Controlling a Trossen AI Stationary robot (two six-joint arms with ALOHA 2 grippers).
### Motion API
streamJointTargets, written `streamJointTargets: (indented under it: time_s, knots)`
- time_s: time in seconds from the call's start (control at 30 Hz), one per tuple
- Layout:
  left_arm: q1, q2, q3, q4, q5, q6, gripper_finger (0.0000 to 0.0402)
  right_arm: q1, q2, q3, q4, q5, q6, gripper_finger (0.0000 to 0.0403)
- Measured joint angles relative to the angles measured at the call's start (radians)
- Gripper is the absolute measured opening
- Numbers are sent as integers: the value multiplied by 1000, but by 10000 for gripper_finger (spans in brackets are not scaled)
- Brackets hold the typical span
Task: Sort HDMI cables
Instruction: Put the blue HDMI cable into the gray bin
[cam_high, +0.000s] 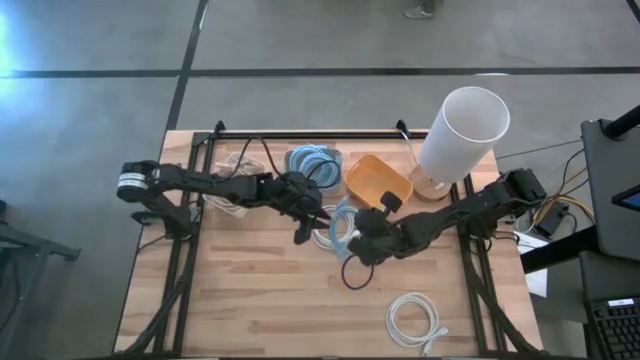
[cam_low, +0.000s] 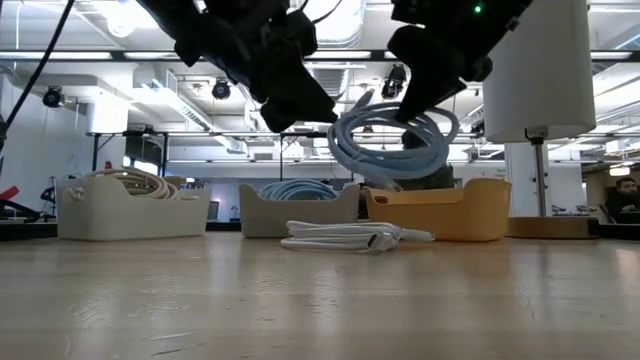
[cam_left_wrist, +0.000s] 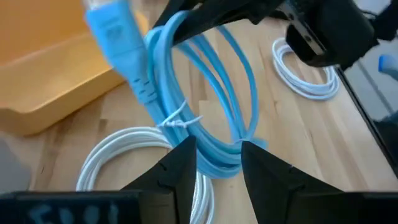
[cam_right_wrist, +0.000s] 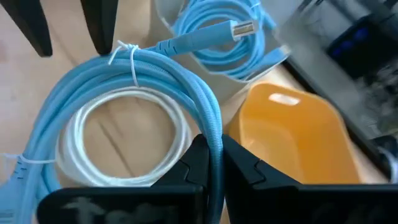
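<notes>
The right claw (cam_right_wrist: 211, 165) is pinched tight on a light blue cable (cam_low: 395, 140) lifted above the surface (cam_high: 250, 300), and the open left claw (cam_left_wrist: 217, 165) sits so close it could snag the loop and pull it loose.

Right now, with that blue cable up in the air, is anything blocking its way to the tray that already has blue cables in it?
Possibly the left gripper: it hangs open beside the light blue cable that the right gripper pinches, on the side toward the tray with blue cables. A white cable lies on the table below, well clear. Nothing else visible intervenes.
</notes>
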Motion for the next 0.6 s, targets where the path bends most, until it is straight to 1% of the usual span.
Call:
streamJointTargets:
  time_s: [0.1, 0.23, 0.3, 0.43, 0.6]
  knots:
    - [1, -1, -12, 11, -27, -26, 133, 0, 1, -2, 1, 30, -1, 19]
    - [0, -2, -34, 4, -134, -35, 133, 0, 1, -13, 4, 56, 3, 20]
    - [0, -2, -43, 2, -167, -42, 133, 0, 1, -17, 5, 59, 6, 20]
    - [0, -2, -52, 24, -172, -93, 133, 0, 1, -20, 8, 61, 7, 20]
    - [-4, 4, -53, 62, -173, -120, 133, 0, 1, -24, 10, 119, 3, 20]
